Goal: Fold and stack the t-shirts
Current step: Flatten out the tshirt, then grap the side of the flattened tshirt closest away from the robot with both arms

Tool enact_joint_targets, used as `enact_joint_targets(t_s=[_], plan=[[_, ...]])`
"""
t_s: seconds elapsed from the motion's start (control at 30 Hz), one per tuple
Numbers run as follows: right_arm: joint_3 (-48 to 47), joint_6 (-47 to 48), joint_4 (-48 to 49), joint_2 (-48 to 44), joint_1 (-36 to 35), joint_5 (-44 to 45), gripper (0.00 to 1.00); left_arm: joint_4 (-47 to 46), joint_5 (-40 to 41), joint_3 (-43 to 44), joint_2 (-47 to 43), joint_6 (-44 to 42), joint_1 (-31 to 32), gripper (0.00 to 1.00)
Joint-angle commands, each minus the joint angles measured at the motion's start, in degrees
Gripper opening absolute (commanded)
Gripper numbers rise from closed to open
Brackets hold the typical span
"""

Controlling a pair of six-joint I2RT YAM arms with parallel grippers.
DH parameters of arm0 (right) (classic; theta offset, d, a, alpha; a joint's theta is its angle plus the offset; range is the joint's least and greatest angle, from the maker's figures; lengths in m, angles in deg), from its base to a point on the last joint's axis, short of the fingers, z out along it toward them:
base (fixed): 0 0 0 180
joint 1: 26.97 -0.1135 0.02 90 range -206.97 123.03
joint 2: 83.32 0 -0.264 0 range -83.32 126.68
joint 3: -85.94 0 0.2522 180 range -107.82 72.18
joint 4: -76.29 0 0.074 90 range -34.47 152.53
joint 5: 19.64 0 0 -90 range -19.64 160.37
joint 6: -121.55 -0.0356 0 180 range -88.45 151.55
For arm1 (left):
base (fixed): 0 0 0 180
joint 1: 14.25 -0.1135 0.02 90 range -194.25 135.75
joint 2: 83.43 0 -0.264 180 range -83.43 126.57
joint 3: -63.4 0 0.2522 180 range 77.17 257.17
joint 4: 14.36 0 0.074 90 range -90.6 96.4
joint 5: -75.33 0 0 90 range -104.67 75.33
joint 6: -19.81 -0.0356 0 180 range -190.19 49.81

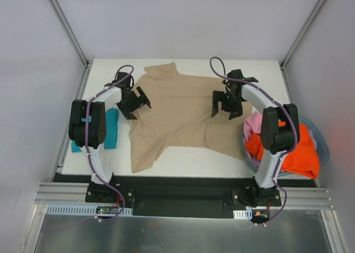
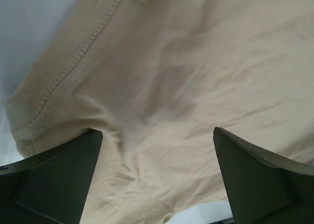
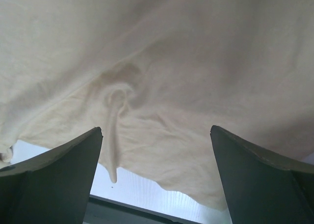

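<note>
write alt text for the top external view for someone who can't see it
A large tan cloth t-shirt lies spread on a white table, the left gripper and right gripper open above its sides. A folded teal shirt lies far left; a round blue-grey basket at the right holds an orange shirt and a pink shirt.

Big t-shirt (image 1: 177,111): plain tan, no print, hem stitching the same tan. It reads paler, near cream, in the right wrist view. Folded shirt (image 1: 112,128): solid teal. Basket (image 1: 324,148): blue-grey. Orange shirt (image 1: 297,156): plain, bright. Pink shirt (image 1: 253,122): pale, plain. Counter (image 1: 222,161): white. Left fingers (image 2: 54,180) and right fingers (image 3: 49,180): dark grey-green up close, black from above. Left arm (image 1: 95,161) and right arm (image 1: 270,165): white links, black joints. Cables (image 1: 219,70): purple.
</note>
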State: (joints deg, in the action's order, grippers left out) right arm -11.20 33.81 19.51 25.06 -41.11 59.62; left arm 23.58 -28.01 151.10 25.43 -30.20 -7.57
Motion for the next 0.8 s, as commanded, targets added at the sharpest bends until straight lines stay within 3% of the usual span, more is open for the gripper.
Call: enact_joint_targets(t_s=[0.0,0.53,0.63,0.77], plan=[[-3.89,1.07,-0.3,3.58,0.16,0.28,0.97,-0.45,-3.41,5.34,5.91,-4.3,-3.25,0.99],[-16.11,4.68,-4.34,12.65,1.03,0.55,0.97,0.95,-8.01,24.67,17.44,-8.52,-6.33,0.99],[-19.19,5.3,-5.49,11.6,0.77,0.37,0.97,0.95,-10.65,23.46,14.29,-8.08,-6.33,0.99],[-18.76,5.47,-4.7,5.47,-0.46,1.51,0.97,1.04,-9.34,16.88,3.33,-8.26,-6.33,0.99]])
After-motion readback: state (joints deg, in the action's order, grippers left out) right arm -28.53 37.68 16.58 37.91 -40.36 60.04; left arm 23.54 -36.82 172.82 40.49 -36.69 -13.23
